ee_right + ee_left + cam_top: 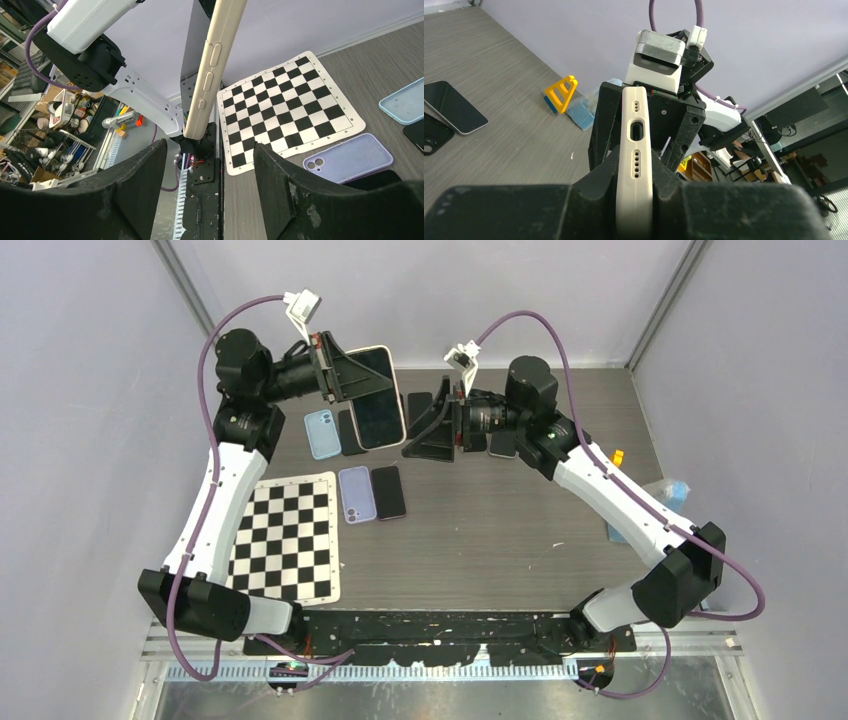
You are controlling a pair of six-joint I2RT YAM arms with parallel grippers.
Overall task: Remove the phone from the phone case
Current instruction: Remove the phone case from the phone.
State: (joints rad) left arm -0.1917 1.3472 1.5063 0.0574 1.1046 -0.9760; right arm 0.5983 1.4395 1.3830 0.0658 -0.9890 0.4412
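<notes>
Scuffed black left fingers (524,210) pinch a smooth, rounded cream phone case (636,165).

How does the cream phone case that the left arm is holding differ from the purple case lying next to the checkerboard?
The cream case is clamped in the left gripper, raised off the table; the purple case lies flat on it. The cream case shows a dark phone screen in it; the purple case lies open side up, camera holes showing, and is empty. Both are round-cornered phone cases.
</notes>
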